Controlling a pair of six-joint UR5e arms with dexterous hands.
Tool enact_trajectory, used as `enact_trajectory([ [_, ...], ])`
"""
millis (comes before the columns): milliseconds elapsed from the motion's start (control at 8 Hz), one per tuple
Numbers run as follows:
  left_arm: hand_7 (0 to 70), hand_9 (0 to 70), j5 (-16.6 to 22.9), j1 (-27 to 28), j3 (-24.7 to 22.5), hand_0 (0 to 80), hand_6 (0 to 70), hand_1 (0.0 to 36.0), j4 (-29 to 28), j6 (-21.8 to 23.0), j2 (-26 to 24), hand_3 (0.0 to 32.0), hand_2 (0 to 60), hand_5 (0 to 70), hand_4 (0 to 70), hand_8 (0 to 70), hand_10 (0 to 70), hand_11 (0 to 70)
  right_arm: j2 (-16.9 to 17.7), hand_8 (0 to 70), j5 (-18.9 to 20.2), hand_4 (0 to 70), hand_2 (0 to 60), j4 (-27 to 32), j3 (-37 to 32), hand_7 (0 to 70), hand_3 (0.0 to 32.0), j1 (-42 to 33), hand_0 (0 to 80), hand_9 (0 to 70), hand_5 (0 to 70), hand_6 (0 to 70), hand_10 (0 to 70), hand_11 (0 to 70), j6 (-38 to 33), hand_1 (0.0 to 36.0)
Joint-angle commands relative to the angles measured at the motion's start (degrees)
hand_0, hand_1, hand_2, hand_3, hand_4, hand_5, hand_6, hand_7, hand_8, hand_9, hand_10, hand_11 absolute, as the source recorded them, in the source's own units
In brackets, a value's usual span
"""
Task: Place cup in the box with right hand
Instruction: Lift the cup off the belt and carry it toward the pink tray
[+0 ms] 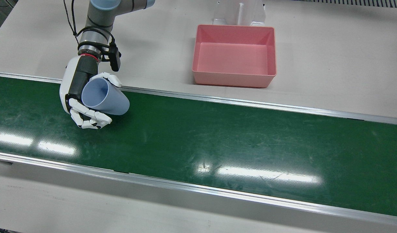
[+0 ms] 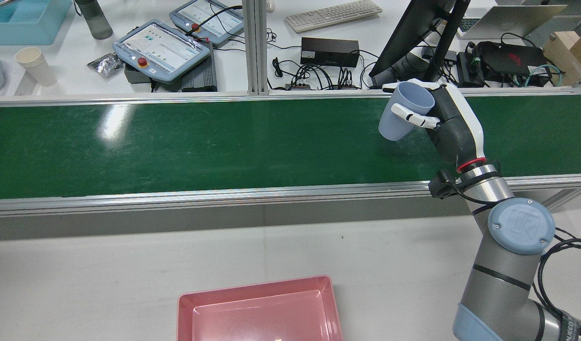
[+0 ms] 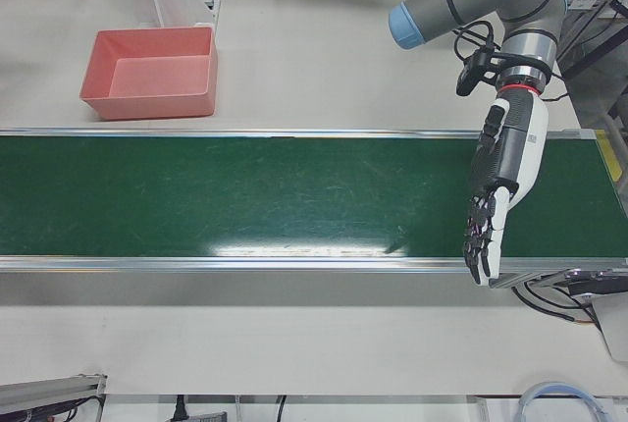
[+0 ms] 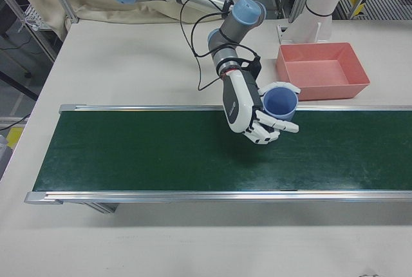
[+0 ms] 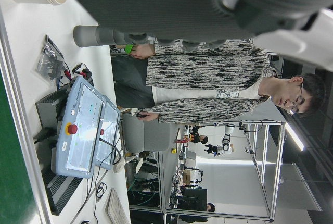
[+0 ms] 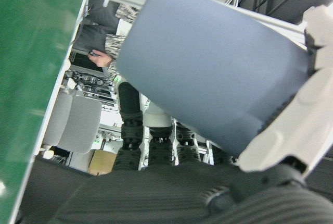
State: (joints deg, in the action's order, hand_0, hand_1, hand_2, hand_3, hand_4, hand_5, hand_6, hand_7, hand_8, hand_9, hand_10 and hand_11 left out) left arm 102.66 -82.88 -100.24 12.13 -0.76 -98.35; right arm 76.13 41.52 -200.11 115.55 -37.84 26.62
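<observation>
Right hand [image 1: 80, 97]: left of the front view, fingers wrapped around the cup
Cup [image 1: 104, 97]: pale blue, tilted, held above the green belt [image 1: 217, 139]
Box [image 1: 234, 55]: pink, upper centre, well apart
Left hand [image 3: 498, 196]: fingers spread, holding nothing

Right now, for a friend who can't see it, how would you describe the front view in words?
Seen from above, the robot's right hand holds a pale blue cup, tilted, above the left end of a green conveyor belt. An empty pink box sits on the pale table beyond the belt, up and to the right of the cup.
</observation>
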Motion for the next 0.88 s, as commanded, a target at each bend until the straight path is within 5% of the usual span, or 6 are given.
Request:
enact_trajectory([
  [0, 0.0, 0.0, 0.00, 0.00, 0.05, 0.0, 0.0, 0.0, 0.00, -0.03, 0.00, 0.0, 0.0, 0.0, 0.0, 0.0, 0.0, 0.0, 0.60, 55.8, 0.49, 67.8, 60.0, -0.46, 21.56, 70.0, 0.0, 5.98, 40.0, 70.0, 10.1, 38.8, 36.5, 51.4, 18.20, 26.3],
  [250, 0.0, 0.0, 0.00, 0.00, 0.05, 0.0, 0.0, 0.0, -0.09, -0.03, 0.00, 0.0, 0.0, 0.0, 0.0, 0.0, 0.0, 0.0, -2.29, 55.7, -0.65, 70.0, 60.0, 0.15, 29.01, 70.0, 0.0, 16.51, 40.7, 70.0, 9.5, 38.7, 36.4, 51.0, 32.74, 25.1],
  [750, 0.0, 0.0, 0.00, 0.00, 0.05, 0.0, 0.0, 0.0, 0.00, -0.03, 0.00, 0.0, 0.0, 0.0, 0.0, 0.0, 0.0, 0.0, -2.48, 55.8, -1.62, 67.4, 60.0, 9.80, 21.66, 70.0, 0.0, 31.74, 37.9, 70.0, 9.3, 38.9, 40.0, 55.6, 37.10, 19.7],
])
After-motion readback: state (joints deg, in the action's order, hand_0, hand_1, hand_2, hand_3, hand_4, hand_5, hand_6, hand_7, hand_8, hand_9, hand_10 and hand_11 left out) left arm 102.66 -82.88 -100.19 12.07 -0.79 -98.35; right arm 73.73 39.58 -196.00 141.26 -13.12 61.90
